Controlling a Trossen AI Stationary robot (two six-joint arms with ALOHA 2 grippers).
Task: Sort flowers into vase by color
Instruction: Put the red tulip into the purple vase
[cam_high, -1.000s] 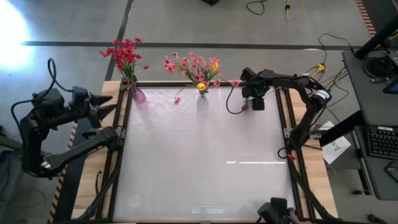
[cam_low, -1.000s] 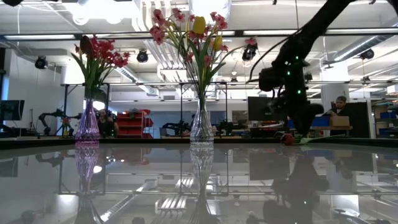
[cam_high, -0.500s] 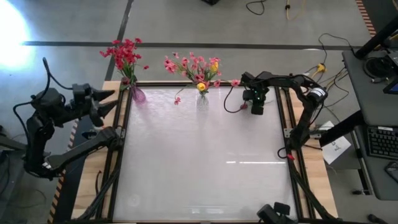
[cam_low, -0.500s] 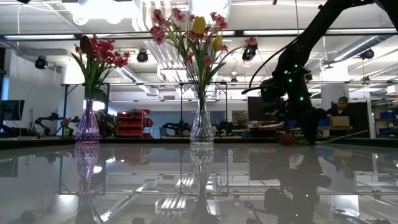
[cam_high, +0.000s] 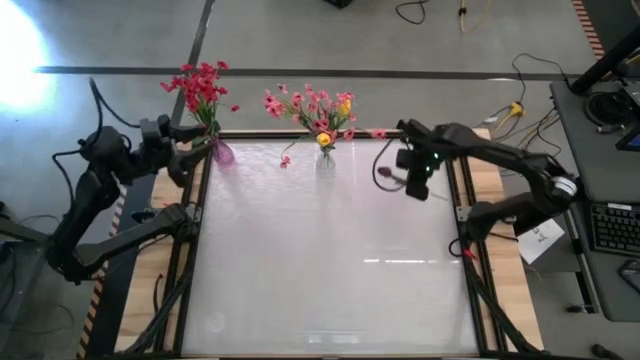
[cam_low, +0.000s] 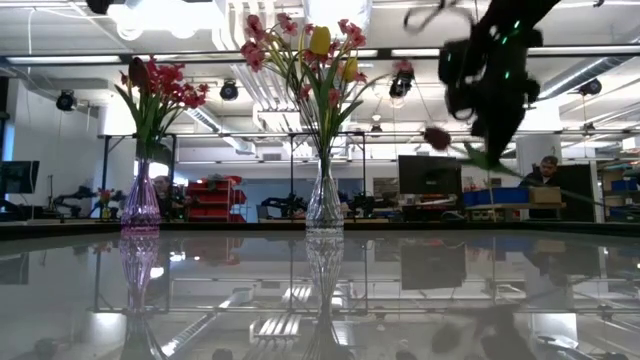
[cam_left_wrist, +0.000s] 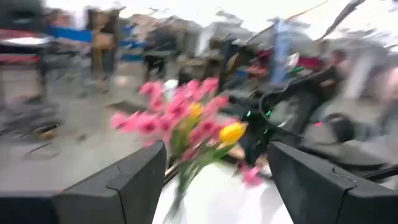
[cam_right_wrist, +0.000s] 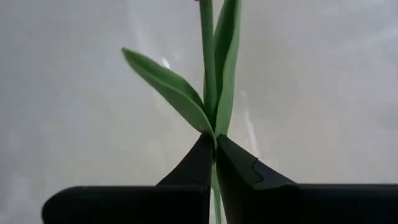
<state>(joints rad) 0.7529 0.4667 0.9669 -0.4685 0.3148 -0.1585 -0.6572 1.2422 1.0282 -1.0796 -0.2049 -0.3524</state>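
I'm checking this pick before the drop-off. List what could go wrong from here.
1. The right gripper pinches only the thin stem of the dark-red bud flower, jaws shut just below its leaves; it may swivel or slip.
2. The clear vase already holds a crowded pink and yellow bunch; passing close could snag it.
3. The purple vase looks narrow-necked; threading the stem may miss.

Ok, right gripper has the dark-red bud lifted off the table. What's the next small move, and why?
Probably carry it toward the purple vase. The right gripper is shut on the dark-red bud's stem, held clear of the table, and that vase holds the red flowers; the clear vase holds pink and yellow.
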